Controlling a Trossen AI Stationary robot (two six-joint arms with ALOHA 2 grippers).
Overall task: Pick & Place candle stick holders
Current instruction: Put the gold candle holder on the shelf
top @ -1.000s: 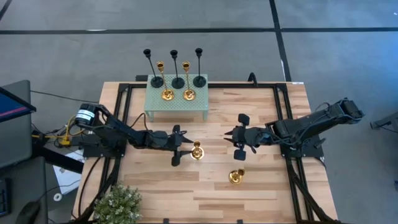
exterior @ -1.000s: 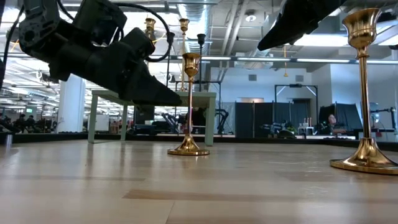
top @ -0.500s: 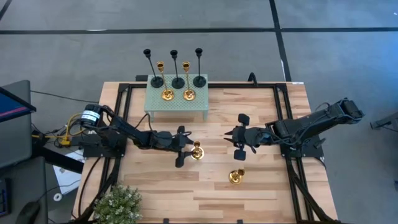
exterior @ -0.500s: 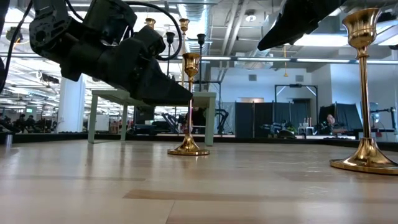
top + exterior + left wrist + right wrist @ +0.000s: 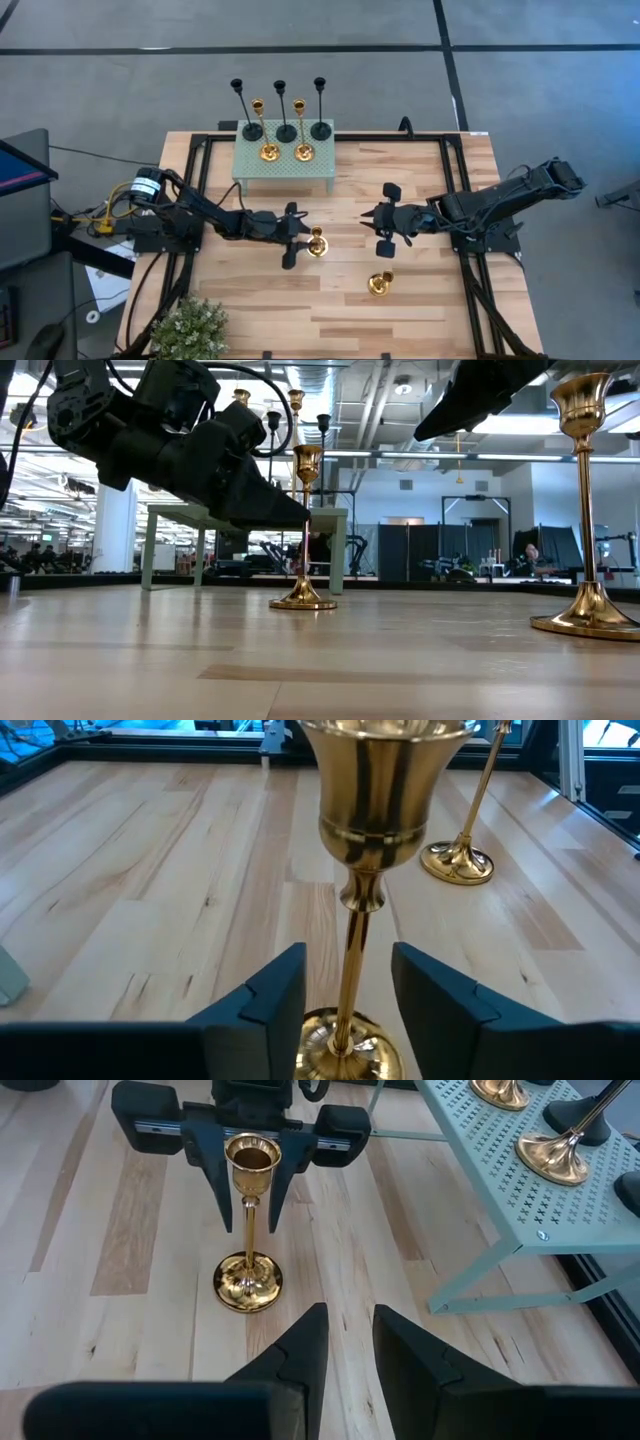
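Note:
A tall gold candle stick holder (image 5: 317, 243) stands upright on its round base on the wooden table (image 5: 420, 320). My left gripper (image 5: 348, 950) reaches it level from the table's left. It is open, with one finger on each side of the thin stem (image 5: 350, 930), and a gap shows on both sides. My right gripper (image 5: 350, 1320) hangs above the table to the right of this holder, open with a narrow gap and nothing in it. A second gold holder (image 5: 380, 284) stands nearer the front edge. Three black and two gold holders stand on a green platform (image 5: 285, 165) at the back.
The green perforated platform stands on thin legs (image 5: 470, 1280) at the table's far side. A potted plant (image 5: 190, 330) sits at the front left corner. Black frame rails (image 5: 195, 180) run along the table's sides. Bare wood lies between the two loose holders and the front edge.
My left gripper has gone a little toward the table's right, bringing its fingers up on either side of the gold holder's stem, and has then kept still. The holder has stayed where it was.

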